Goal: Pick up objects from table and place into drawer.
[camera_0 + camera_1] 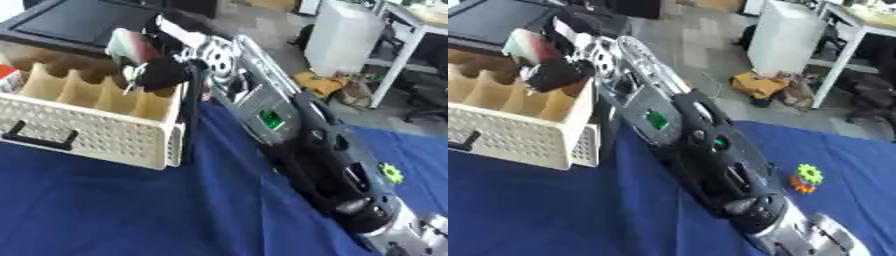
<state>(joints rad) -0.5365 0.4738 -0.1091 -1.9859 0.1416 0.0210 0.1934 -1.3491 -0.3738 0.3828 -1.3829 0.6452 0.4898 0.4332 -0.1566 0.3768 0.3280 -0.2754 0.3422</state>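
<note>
**Left eye view: right arm reaching over open drawer, hand wrapped on a pale red-and-green object**

Left eye view is showing the right arm [306,135] coming in from the lower right corner and stretching diagonally up-left across the blue table cloth [105,210]. The right hand [162,72] is hovering over the far right end of the drawer [96,132], fingers curling round a pale object with red and green patches [131,45]; what the object is, I cannot tell. The hand is blurring, so finger detail is hard to make out.

No readable writing anywhere. A green square patch [271,119] is sitting on the forearm, no text legible on it.

The drawer is standing open, cream perforated front with a black handle [39,137], wooden dividers inside making compartments; which compartment the hand is over is unclear. The drawer's left part is getting cut off by the frame edge. A red-and-white item [7,77] is peeking in at the left edge, mostly cropped.

On the cloth to the right of the arm, a small green and orange gear-shaped toy [807,178] is lying well apart from the drawer; the arm is partly covering it in the left eye view. Open cloth is lying in front of the drawer, lower left.

Left hand is not showing in either view.
</note>
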